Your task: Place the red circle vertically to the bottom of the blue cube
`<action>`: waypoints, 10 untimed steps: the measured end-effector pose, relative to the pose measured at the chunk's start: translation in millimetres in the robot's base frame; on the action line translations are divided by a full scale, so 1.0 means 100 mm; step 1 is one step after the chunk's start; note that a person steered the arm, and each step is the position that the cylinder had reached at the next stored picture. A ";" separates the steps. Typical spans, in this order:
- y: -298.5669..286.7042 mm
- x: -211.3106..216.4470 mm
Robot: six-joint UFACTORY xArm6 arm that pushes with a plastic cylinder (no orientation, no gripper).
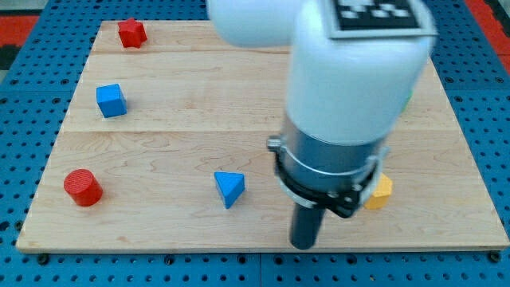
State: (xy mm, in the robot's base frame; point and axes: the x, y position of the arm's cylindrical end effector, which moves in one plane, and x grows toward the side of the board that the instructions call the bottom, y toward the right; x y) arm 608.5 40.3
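My tip [304, 244] sits bottom centre, no hand fitted. Red circle [83, 187] lower left, blue cube [111, 100] above it; crossing risks clipping blue triangle [229, 189].

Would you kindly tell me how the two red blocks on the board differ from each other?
The red circle is a round, smooth-sided cylinder; the red star-shaped block has a jagged, pointed outline. The red circle sits near the view's bottom left, below the blue cube; the red star-shaped block sits at the view's top left, above the cube. Both are the same red and lie far left of my tip.
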 end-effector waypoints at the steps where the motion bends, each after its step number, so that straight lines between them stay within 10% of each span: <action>1: -0.54 -0.12; 5: -2.52 -0.54; 10: -3.08 -0.86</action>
State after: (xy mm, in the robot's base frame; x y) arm 522.8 -268.1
